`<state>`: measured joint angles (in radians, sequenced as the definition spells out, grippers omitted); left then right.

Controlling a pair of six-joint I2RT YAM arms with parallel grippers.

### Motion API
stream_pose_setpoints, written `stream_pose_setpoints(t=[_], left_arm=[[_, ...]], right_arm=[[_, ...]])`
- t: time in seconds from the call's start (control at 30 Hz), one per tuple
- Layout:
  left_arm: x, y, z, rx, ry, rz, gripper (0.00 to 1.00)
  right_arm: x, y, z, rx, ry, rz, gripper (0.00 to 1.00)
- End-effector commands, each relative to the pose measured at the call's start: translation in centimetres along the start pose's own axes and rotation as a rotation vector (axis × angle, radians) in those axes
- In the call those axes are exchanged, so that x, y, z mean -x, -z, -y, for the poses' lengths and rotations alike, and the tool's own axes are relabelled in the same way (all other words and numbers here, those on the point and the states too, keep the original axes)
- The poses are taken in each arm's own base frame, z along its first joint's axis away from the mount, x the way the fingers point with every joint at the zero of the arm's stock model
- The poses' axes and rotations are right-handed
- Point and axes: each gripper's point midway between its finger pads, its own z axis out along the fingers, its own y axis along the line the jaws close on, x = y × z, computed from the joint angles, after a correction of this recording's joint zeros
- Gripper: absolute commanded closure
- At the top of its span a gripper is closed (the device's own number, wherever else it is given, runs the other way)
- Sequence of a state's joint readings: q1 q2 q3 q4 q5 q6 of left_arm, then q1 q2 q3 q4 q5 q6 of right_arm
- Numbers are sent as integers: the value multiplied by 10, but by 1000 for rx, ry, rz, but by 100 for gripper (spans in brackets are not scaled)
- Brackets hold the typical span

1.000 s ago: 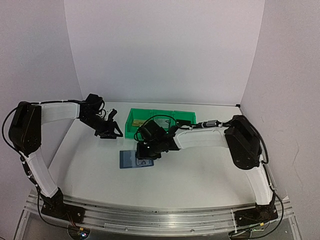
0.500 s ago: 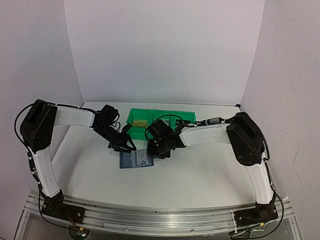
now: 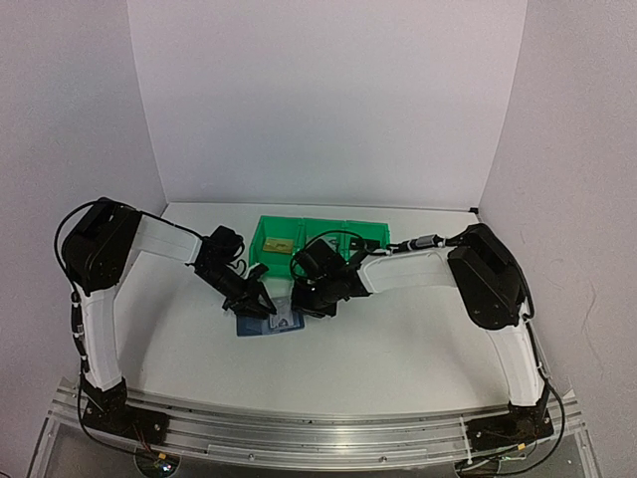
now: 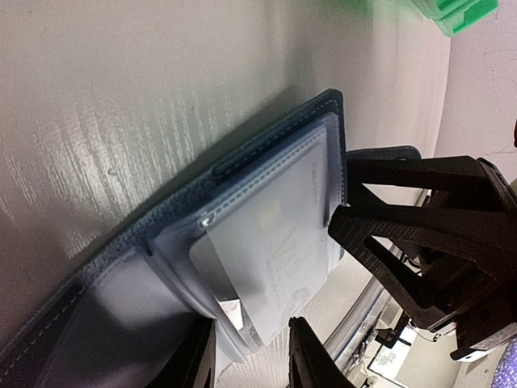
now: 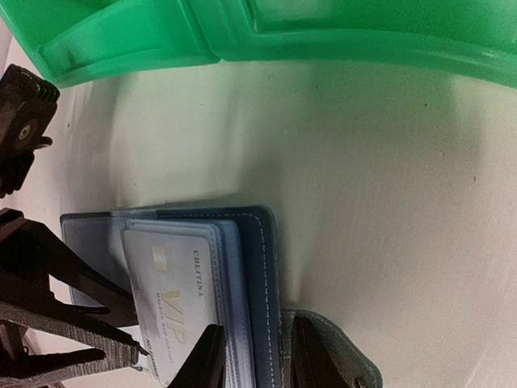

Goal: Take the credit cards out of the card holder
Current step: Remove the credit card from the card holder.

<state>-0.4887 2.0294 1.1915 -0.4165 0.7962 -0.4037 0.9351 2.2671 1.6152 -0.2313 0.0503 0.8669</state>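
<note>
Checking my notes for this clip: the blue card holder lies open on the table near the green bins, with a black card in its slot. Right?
Not quite: the card in the open card holder is silver-grey, not black, as the right wrist view shows. The rest holds.

A green plastic bin (image 3: 320,235) with several compartments stands on the white desk (image 3: 418,344). Behind the bin rise plain white backdrop walls (image 3: 318,100). Well in front of the bin, a metal rail (image 3: 318,430) runs along the desk's near edge.
</note>
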Motion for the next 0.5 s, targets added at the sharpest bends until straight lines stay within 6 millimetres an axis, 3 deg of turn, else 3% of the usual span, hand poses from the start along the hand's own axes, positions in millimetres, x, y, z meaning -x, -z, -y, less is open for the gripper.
stream_pose_setpoints(t=[0.0, 0.23, 0.47], left_arm=[[9, -10, -3, -12, 1, 10, 73], [25, 1, 28, -111, -66, 64, 77], [31, 1, 36, -146, -85, 75, 85]], right_arm=[[-40, -20, 19, -15, -39, -124, 76], [-42, -22, 14, 15, -36, -140, 79], [-46, -20, 9, 46, -42, -157, 79]])
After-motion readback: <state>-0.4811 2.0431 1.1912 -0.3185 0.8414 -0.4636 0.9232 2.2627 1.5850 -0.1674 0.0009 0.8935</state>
